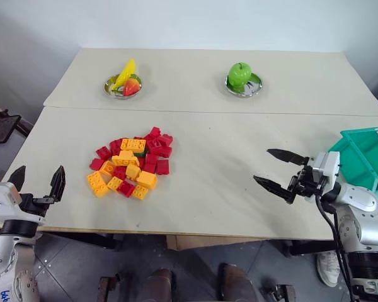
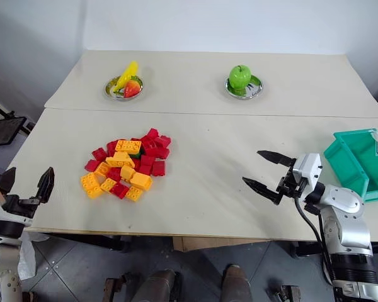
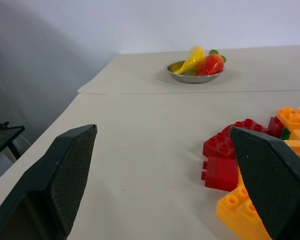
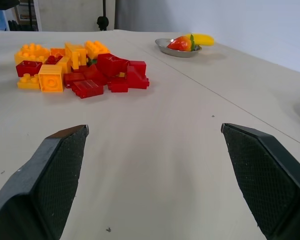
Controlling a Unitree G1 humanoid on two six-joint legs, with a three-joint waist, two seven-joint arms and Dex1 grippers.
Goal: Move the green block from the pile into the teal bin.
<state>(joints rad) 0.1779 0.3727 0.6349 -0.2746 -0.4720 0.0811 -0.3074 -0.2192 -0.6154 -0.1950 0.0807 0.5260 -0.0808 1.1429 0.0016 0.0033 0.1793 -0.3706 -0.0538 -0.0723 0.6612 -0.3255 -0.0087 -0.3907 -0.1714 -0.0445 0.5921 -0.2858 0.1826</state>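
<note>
One green block point(image 1: 139, 154) shows as a sliver inside the pile point(image 1: 131, 164), hemmed by red bricks on its right and orange-yellow bricks on its near and far sides; most of it is covered. The pile lies left of centre on the near table point(image 1: 214, 189), bricks touching and partly stacked; an exact count is not possible.

One teal bin point(image 1: 364, 159) sits at the table's right edge, well apart from the pile, with bare tabletop between them.

Two tables meet along a seam running left to right beyond the pile. On the far table stand two metal dishes: the left dish point(image 1: 122, 87) carries a banana and a red fruit, the right dish point(image 1: 244, 85) a green apple point(image 1: 239, 73).

Two grippers are present. The left gripper point(image 1: 36, 180) hangs at the near left table corner, jaws wide apart, holding nothing, with the pile just to its right. The right gripper point(image 1: 276, 170) hovers over open tabletop left of the bin, pointing left toward the pile, jaws wide apart, empty.
</note>
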